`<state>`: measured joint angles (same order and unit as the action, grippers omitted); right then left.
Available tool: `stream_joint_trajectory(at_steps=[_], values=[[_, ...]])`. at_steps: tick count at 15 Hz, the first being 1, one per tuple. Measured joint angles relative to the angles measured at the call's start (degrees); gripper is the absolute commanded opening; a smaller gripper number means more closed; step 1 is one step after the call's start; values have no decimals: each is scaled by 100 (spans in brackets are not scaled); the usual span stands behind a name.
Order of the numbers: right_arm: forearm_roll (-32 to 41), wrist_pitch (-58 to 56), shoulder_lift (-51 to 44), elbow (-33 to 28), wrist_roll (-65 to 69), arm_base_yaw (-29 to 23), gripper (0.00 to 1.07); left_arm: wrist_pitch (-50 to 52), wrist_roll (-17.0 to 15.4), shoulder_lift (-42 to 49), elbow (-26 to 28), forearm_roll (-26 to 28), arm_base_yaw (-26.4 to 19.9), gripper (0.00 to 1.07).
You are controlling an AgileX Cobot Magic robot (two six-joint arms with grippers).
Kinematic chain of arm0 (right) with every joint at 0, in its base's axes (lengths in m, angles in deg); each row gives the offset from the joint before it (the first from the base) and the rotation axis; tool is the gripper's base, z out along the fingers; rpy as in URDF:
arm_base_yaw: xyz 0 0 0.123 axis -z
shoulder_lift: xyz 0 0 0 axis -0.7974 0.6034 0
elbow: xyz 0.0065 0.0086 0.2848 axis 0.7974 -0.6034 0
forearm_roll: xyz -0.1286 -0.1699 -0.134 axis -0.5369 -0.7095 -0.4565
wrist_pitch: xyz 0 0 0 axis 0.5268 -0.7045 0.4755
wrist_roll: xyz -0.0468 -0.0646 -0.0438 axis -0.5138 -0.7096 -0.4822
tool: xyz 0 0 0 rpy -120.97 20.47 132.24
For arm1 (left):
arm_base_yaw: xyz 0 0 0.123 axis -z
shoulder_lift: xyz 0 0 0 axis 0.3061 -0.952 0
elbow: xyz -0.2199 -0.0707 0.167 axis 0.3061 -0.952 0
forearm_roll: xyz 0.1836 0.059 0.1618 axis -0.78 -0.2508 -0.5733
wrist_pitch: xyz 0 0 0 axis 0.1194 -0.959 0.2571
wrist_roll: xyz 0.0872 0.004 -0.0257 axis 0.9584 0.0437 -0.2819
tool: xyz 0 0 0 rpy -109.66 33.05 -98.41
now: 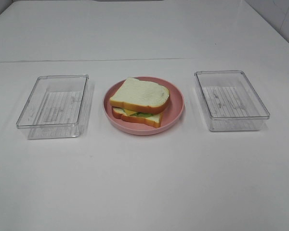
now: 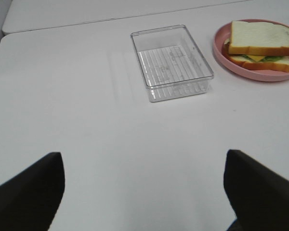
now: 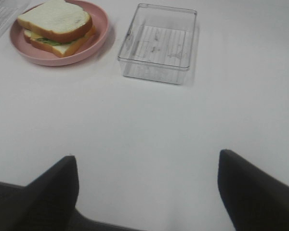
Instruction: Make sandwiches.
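Two clear trays flank a pink plate on the white bench. Going left to right in the high view: the left tray stands empty, then the pink plate carries the sandwich, a finished stack of two bread slices with yellow cheese and green lettuce showing at its edge, then the right tray, also empty. The left pincer and the right pincer both hover spread wide and hold nothing, well back from everything. Judging by this layout, assembly looks complete, so the sensible step is to keep both arms clear of the plate. If the top slice needs squaring, nudge it gently from the crust side without shifting the fillings.
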<state>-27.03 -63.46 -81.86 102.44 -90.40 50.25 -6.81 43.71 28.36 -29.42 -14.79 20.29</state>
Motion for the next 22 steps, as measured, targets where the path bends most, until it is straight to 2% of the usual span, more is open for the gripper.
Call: stream_joint_trajectory(at_steps=[3,22], values=[[0,11,-223,0,0,286,77,0,0,0,0,0,-195,85],[6,11,-264,0,149,286,77,0,0,0,0,0,-195,85]])
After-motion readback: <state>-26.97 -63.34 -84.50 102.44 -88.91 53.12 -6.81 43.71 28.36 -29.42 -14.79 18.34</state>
